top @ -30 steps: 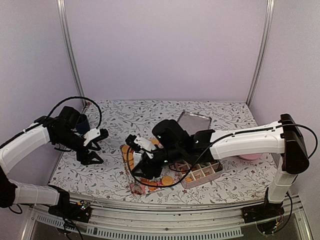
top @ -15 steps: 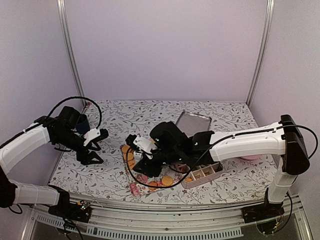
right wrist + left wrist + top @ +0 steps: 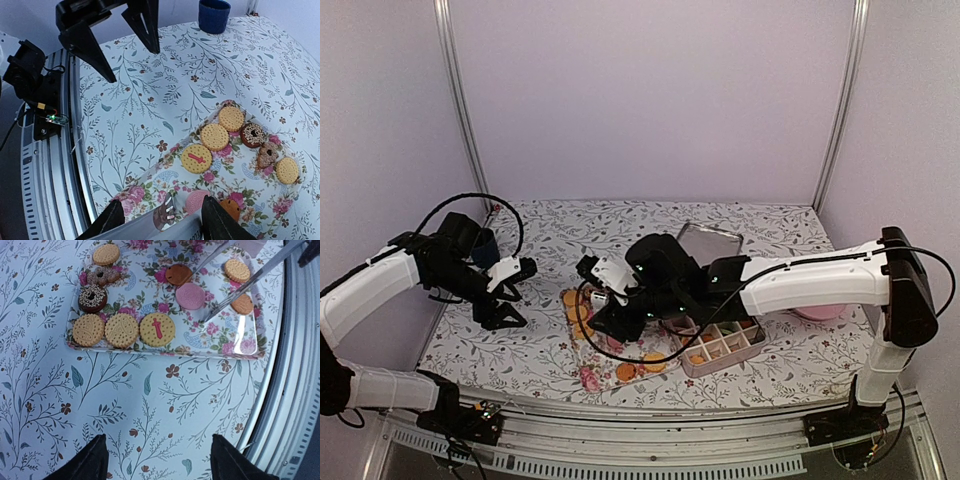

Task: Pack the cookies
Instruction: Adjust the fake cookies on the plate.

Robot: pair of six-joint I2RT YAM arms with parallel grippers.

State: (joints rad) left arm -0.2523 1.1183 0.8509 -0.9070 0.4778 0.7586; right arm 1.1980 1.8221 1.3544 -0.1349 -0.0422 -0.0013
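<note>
While both arms hang over a flower-printed table (image 3: 535,345) walled in pale lilac, the cookies (image 3: 122,330) lie on a floral tray (image 3: 165,351).

The left gripper (image 3: 160,462) is spread wide and empty over bare cloth just short of the tray's long rim, with a row of three tan biscuits nearest its fingertips. The right gripper (image 3: 160,225) holds metal tongs above one end of the tray. A pink biscuit lies between the tongs' tips, a brown one just beside them. More biscuits fill a pink compartment box (image 3: 715,366) beside the tray.
</note>
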